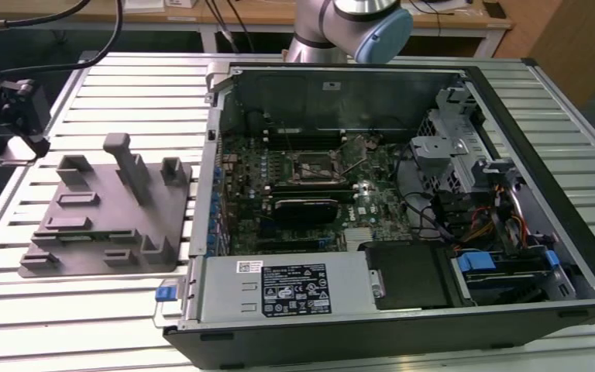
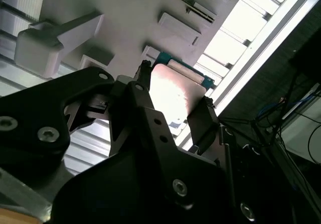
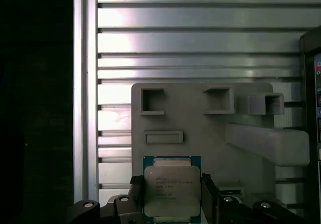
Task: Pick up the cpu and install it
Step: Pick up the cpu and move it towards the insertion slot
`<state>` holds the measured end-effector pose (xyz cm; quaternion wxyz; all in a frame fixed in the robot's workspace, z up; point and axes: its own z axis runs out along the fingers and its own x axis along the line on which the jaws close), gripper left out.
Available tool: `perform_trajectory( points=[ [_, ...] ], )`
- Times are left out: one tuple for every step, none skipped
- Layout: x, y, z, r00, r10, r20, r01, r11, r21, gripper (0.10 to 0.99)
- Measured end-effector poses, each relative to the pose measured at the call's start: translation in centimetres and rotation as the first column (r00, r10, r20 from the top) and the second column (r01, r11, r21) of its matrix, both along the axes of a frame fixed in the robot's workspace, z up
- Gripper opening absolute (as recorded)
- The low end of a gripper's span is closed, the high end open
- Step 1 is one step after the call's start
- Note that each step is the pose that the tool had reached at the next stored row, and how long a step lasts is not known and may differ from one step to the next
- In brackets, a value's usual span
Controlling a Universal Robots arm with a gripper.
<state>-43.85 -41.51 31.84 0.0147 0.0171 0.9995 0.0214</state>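
The cpu (image 3: 172,190), a flat square chip with a silver-grey lid and a green edge, sits between the two black fingers of my gripper (image 3: 172,201), which is shut on its opposite sides. In the second wrist view the cpu (image 2: 176,94) gleams between the fingers (image 2: 142,91) of the gripper (image 2: 175,101). It hangs well above the grey fixture block (image 3: 200,128). The motherboard socket (image 1: 313,165) lies inside the open computer case (image 1: 535,101), to the exterior view's right of the fixture block (image 1: 101,209).
The fixture block (image 2: 125,18) has raised posts and empty pockets and rests on a ribbed aluminium table (image 1: 91,310). Inside the case are cables, a drive cage (image 1: 463,147) and a power supply (image 1: 287,287). The arm's base (image 1: 344,27) stands behind the case.
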Motion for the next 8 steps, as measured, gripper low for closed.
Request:
perform_trajectory(
  points=[
    [0.00,0.00,0.17,1.0000,0.000,0.0000,0.000,1.0000,0.000,0.541],
    [0.00,0.00,0.33,1.0000,0.000,0.0003,0.000,1.0000,0.000,0.541],
    [0.00,0.00,0.51,1.0000,0.000,0.0003,0.000,1.0000,0.000,0.541],
    [0.00,0.00,0.70,1.0000,0.000,0.0005,0.000,1.0000,0.000,0.541],
    [0.00,0.00,0.87,1.0000,0.000,0.0005,0.000,1.0000,0.000,0.541],
    [0.00,0.00,1.04,1.0000,0.000,0.0006,0.000,1.0000,0.000,0.541],
    [0.00,0.00,1.21,1.0000,0.000,0.0007,0.000,1.0000,0.000,0.541],
    [0.00,0.00,1.39,1.0000,0.000,0.0007,0.000,1.0000,0.000,0.541]
  ],
)
